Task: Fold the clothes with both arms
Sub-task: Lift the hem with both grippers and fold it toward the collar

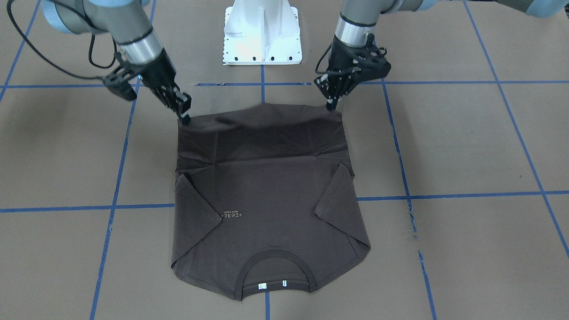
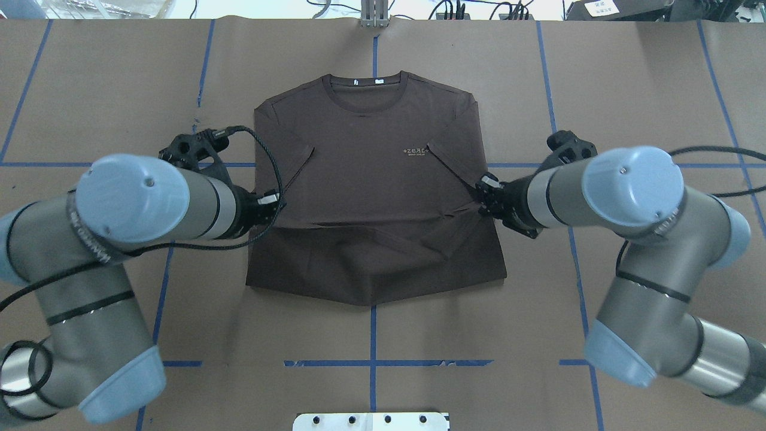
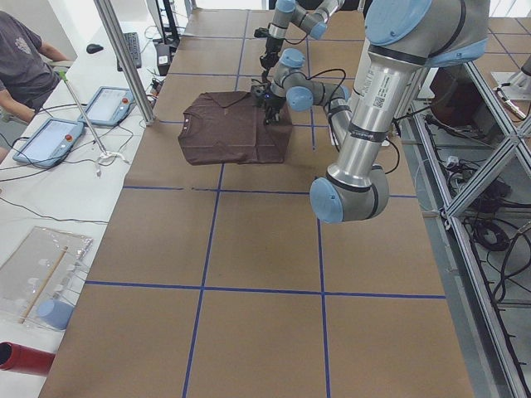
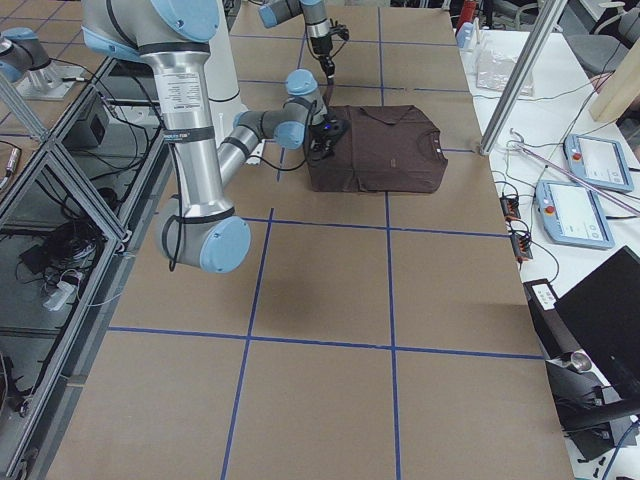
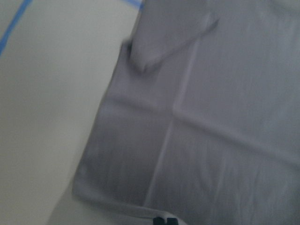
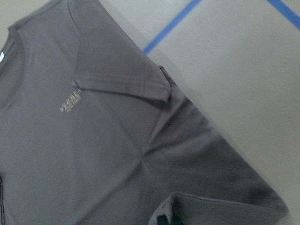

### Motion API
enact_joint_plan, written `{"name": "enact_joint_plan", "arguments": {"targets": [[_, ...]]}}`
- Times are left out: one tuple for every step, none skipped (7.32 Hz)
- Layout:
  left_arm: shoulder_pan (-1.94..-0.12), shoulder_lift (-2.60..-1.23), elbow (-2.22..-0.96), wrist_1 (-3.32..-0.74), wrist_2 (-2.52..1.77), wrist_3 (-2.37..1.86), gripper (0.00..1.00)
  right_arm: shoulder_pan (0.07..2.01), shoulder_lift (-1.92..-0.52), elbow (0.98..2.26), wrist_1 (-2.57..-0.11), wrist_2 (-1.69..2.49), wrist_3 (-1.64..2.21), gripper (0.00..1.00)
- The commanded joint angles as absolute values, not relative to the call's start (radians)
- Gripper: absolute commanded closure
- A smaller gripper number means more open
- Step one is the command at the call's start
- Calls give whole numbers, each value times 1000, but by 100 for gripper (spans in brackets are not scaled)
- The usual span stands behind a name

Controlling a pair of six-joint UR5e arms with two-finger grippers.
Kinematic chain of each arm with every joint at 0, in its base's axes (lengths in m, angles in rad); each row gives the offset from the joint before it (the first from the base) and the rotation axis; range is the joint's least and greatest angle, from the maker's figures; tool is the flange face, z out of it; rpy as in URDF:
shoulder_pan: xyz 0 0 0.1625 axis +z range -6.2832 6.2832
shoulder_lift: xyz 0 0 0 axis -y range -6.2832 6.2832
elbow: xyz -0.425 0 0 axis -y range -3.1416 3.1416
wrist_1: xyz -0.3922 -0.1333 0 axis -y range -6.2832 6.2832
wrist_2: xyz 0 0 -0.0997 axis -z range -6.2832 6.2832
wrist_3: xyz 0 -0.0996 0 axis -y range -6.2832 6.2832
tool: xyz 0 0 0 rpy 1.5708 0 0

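Across the taped brown table (image 1: 466,146), the T-shirt (image 1: 266,200) lies with its collar away from the white pedestal (image 1: 262,35), sleeves tucked in. Left gripper (image 1: 331,106) and right gripper (image 1: 184,118) each pinch a hem corner (seemingly lifted off the paper). From overhead, the arms (image 2: 149,197) block that grip. A seated person (image 3: 21,62) is beside two tablets (image 3: 50,139).

Brown T-shirt (image 2: 371,197) between left end effector (image 2: 267,205) and right end effector (image 2: 488,196)

Left arm (image 2: 197,206), right arm (image 2: 562,188) low, jaws pinched closed.
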State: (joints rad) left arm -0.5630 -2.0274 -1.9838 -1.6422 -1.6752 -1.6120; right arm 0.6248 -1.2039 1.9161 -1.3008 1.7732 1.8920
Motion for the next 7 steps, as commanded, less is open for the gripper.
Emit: {"name": "enact_joint_plan", "arguments": {"targets": [[-690,-2066,-1745,-1850,-1675,-1554,100,754,-1024,1656,-1328,1784,1783,100],[-742,-2083,-1686,-1894,-1674,-1505,100,791,-955,1550,-1328,1784,1745,100],[-777,-2086,-1651,-1897,-1672,-1441,100,819,-909,1470,-1328,1799,1720,100],[-779,-2095,-1584,-1955,-1667,-1436,100,828,-875,1388,-1324,1804,1697,100],[-778,-2120,-1501,-2051,-1667,-1443,100,833,-839,1341,-1322,1804,1687,100],[-778,-2150,-1441,-2066,-1667,-1443,100,831,-786,1278,-1322,1802,1687,100],[-776,-2169,-1401,-2069,-1667,-1440,100,831,-769,1254,-1322,1801,1686,100]]}}
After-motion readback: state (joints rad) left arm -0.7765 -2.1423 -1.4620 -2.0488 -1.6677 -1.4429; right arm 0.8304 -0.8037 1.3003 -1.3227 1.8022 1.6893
